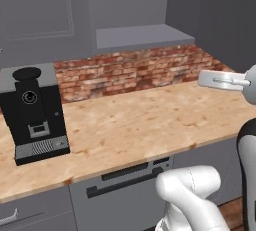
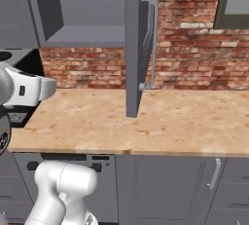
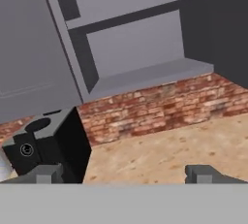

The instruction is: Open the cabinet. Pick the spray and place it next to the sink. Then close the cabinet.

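Our gripper (image 3: 126, 173) stands wide open with nothing between its fingertips (image 3: 206, 173), one low at each side of the hand view, looking over the wooden counter (image 3: 169, 155) toward the brick backsplash (image 3: 160, 104). Just beside the left fingertip sits the black coffee machine (image 3: 53, 145), standing on the counter against the wall. Above the bricks we see into the cabinet (image 2: 138, 44), whose door hangs swung out edge-on in the right base view, its long silver bar handle (image 2: 153, 39) facing away from the opening. The lower shelf (image 3: 150, 75) looks bare in every view, and we cannot make out the spray on it or on the upper shelf; we cannot tell where the spray is from here. The sink is likewise not something we can place. We judge the opening step done and the search for the bottle at hand. When we do find it, we expect a light, hollow plastic body, smooth and rounded, prone to tip or slip; we would take it across the body just below the narrow neck, jaws squarely on both sides, and keep it upright.
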Controlling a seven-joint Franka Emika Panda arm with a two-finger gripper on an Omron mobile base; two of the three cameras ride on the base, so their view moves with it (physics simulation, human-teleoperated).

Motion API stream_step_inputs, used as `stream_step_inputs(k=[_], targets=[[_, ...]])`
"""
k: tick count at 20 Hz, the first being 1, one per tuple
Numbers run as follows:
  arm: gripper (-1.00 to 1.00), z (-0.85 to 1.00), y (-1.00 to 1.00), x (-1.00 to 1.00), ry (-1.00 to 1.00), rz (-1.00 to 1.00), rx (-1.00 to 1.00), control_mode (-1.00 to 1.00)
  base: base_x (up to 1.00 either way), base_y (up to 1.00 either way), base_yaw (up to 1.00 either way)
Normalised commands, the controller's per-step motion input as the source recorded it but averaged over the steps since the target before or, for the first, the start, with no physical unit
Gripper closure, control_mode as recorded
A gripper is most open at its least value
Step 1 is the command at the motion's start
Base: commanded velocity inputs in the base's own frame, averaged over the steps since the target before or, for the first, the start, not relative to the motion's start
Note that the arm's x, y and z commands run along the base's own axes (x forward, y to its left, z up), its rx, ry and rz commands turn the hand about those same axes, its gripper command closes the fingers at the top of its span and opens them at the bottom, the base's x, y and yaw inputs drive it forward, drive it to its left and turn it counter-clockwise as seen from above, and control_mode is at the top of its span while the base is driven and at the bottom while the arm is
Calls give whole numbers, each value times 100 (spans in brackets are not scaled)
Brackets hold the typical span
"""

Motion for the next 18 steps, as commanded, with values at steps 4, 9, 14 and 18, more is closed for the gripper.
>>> stream_step_inputs(k=[4, 9, 14, 18], targets=[[-100, 20, -11, 0, -23, 7, 0, -100, 0, 0, 0], [-100, 29, -9, -30, -26, 0, 0, -100, 0, 0, 0], [-100, 15, 0, -19, -3, 0, -5, -100, 0, 0, 0], [-100, 14, 0, -31, 6, 0, -8, -100, 0, 0, 0]])
